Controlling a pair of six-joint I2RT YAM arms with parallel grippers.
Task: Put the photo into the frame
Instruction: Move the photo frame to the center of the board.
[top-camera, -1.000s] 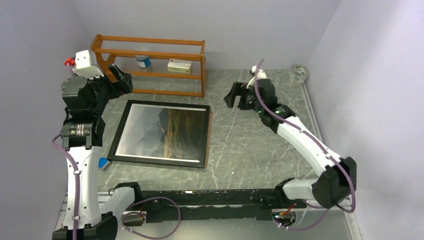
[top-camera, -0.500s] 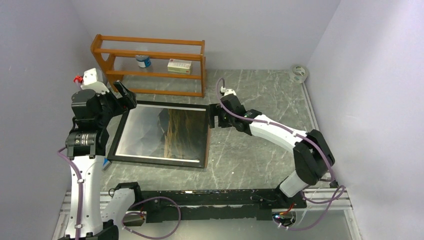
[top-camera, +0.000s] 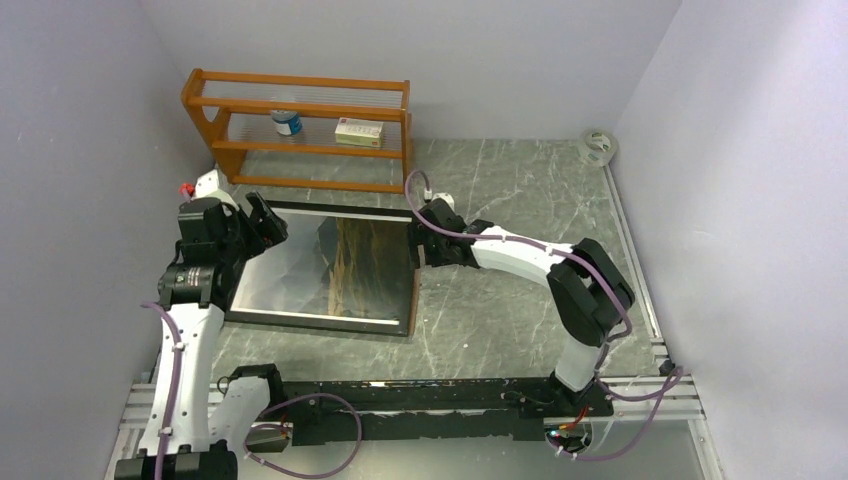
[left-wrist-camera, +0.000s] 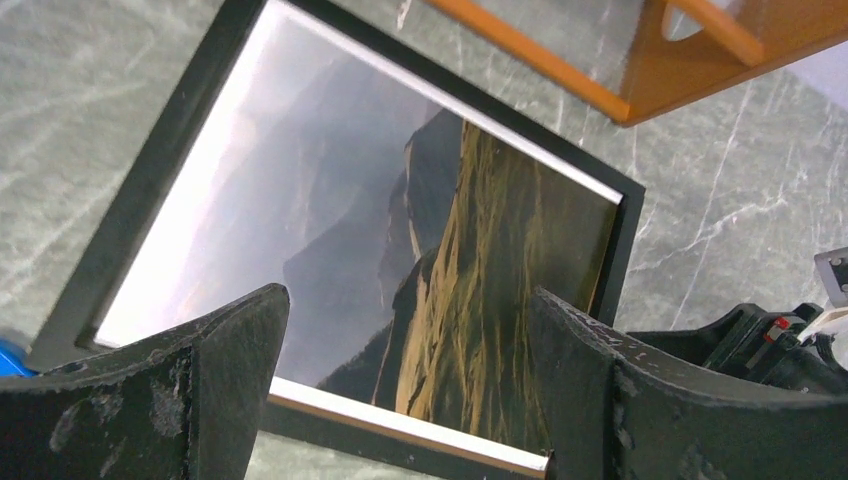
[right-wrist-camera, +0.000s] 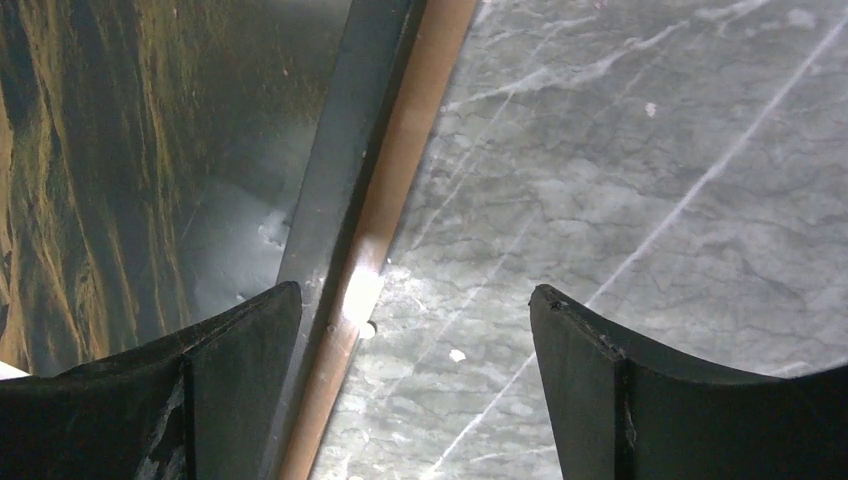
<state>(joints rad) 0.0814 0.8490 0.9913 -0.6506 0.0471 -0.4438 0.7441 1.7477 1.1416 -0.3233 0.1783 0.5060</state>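
Left end effector, right end effector: both spread apart, empty | Risk: nudging the frame edge may skew the photo.

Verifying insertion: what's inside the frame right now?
The photo lies face up inside the frame. A brown backing board sticks out past the frame's right edge.
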